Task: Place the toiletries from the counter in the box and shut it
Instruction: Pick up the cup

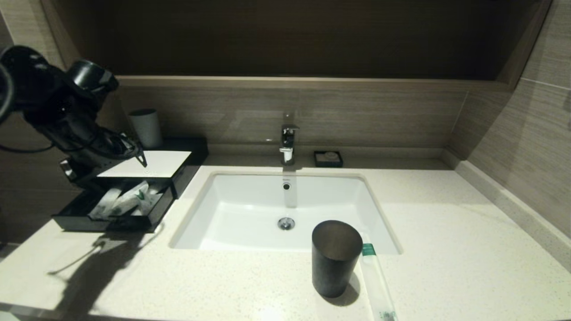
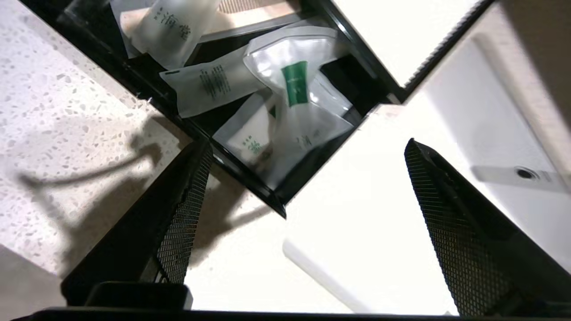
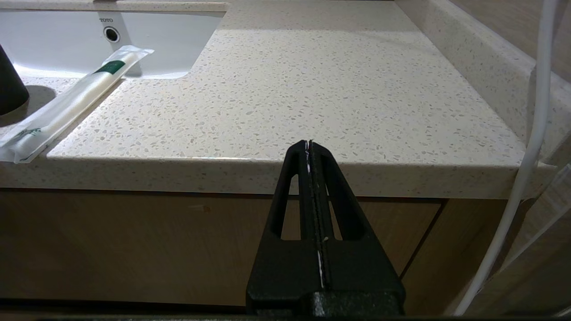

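The black box with a white top panel (image 1: 149, 162) stands on the counter (image 1: 446, 232) left of the sink. Its front drawer (image 1: 107, 221) is pulled out and holds several white sachets (image 1: 125, 200), also shown in the left wrist view (image 2: 294, 84). My left gripper (image 1: 120, 156) hangs open and empty above the box; in its wrist view (image 2: 303, 169) it hangs over the drawer's front corner. One long sachet with a green label (image 1: 377, 285) lies on the counter beside the dark cup (image 1: 335, 258); it also shows in the right wrist view (image 3: 76, 100). My right gripper (image 3: 308, 143) is shut and empty, below the counter's front edge.
The white sink basin (image 1: 250, 209) with a faucet (image 1: 287, 142) sits mid-counter. A small black soap dish (image 1: 328, 158) is behind it. A grey cup (image 1: 146, 128) stands at the back of the box. A white cable (image 3: 531, 133) hangs by the right arm.
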